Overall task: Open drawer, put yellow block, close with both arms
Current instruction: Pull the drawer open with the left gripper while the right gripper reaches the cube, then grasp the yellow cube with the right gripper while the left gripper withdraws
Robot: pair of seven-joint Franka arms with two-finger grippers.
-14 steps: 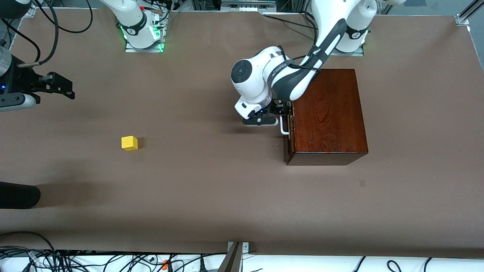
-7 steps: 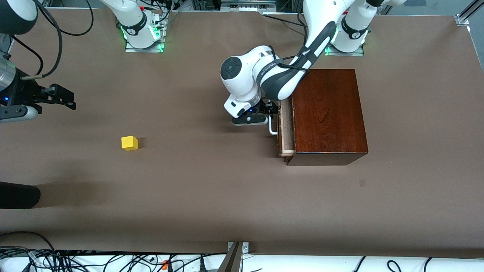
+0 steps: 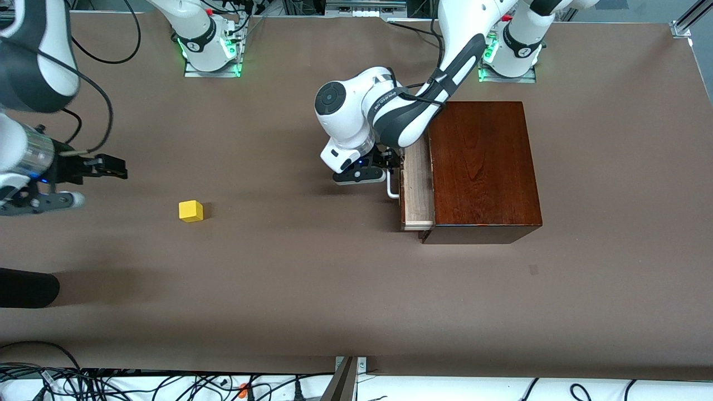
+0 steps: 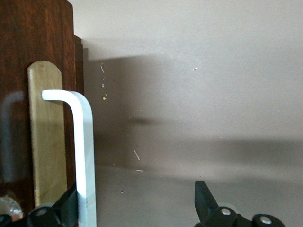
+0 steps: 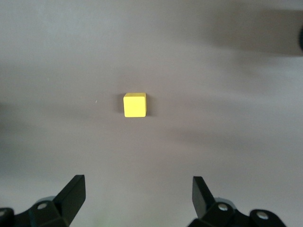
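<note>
The dark wooden box [image 3: 482, 167] stands toward the left arm's end of the table. Its drawer [image 3: 418, 192] is pulled partway out and shows a pale inside. My left gripper [image 3: 390, 167] is at the white handle [image 3: 392, 189]. In the left wrist view the handle [image 4: 85, 156] lies against one finger [image 4: 70, 204] of the left gripper [image 4: 137, 201], which is open, with the other finger far off. The yellow block [image 3: 191, 211] sits alone on the table. My right gripper [image 3: 114, 169] hangs open over the table short of the block [image 5: 135, 104], nothing between the right gripper's [image 5: 137, 194] fingers.
A dark rounded object [image 3: 28, 287] pokes in at the table's edge at the right arm's end, nearer to the camera than the block. Cables [image 3: 111, 384] lie along the near edge. The arm bases [image 3: 209, 55] stand along the table's back edge.
The left gripper has pulled the handle toward the right arm's end, and the drawer has slid farther out. The right gripper has swung closer to the yellow block.
</note>
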